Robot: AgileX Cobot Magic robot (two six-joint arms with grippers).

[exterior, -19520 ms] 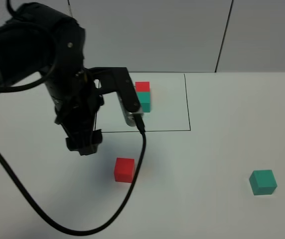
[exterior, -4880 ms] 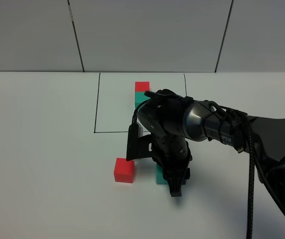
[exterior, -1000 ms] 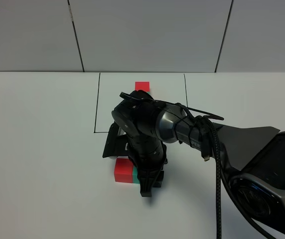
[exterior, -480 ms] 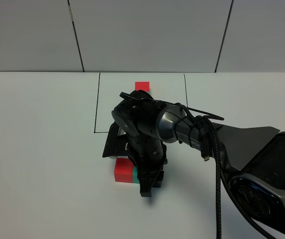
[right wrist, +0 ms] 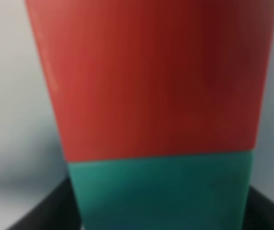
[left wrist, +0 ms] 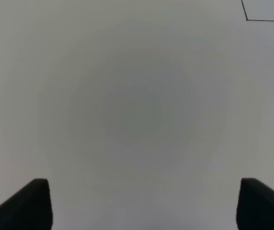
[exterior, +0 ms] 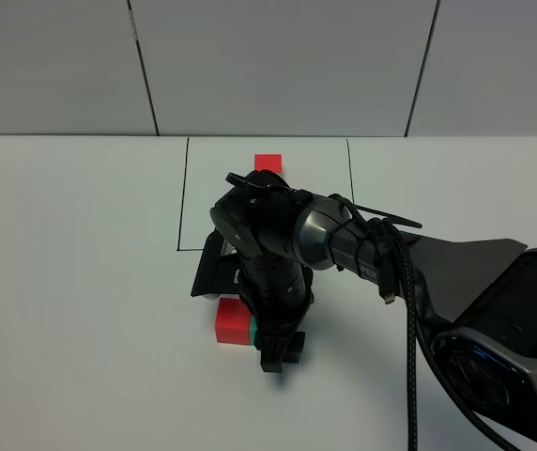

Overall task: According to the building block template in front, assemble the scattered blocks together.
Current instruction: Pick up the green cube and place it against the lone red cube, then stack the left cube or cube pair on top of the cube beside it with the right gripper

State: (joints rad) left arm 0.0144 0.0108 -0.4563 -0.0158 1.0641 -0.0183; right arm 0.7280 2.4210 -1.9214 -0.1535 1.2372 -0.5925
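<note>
Blocks: small matte red cube [exterior: 233,321] & small matte teal-green cube [exterior: 253,331] lie face to face on white tabletop [exterior: 81,282], teal at red's 3 o'clock. Pair sits outside thin black drawn rectangle [exterior: 182,193], approx. 6 o'clock of it. Inside frame, toward its 12 o'clock side: template's red cube [exterior: 268,163]; teal partner hidden by right arm. Over teal cube, right gripper [exterior: 273,355] w/ black fingers [right wrist: 43,213] either side; clamped or loose, cannot tell. Elsewhere, left gripper [left wrist: 142,206]: jaws wide apart, nothing betw. them.
</note>
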